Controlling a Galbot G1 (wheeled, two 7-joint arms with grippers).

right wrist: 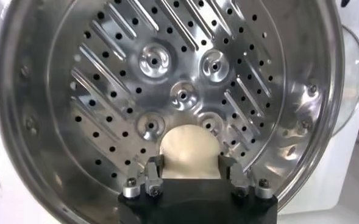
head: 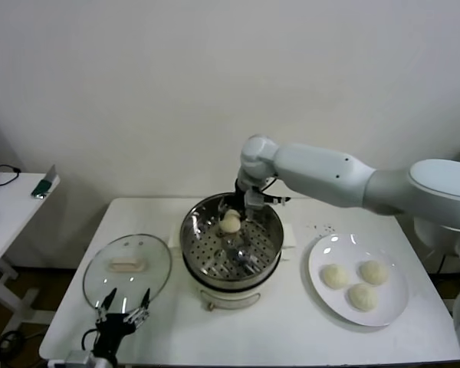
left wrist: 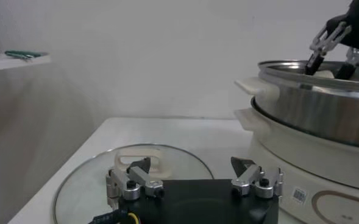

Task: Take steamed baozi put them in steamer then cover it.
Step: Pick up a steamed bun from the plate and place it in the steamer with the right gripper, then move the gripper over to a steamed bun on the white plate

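The steel steamer stands on its cream pot base at the table's middle. My right gripper reaches into it from the back and is opening around one baozi, resting on the perforated bottom. In the right wrist view the baozi sits between the fingers of the gripper, on the steamer floor. Three more baozi lie on the white plate at the right. My left gripper is open and empty, parked at the front left.
The glass lid with a cream handle lies flat left of the steamer, just beyond my left gripper; it shows in the left wrist view, with the steamer to one side. A side table stands far left.
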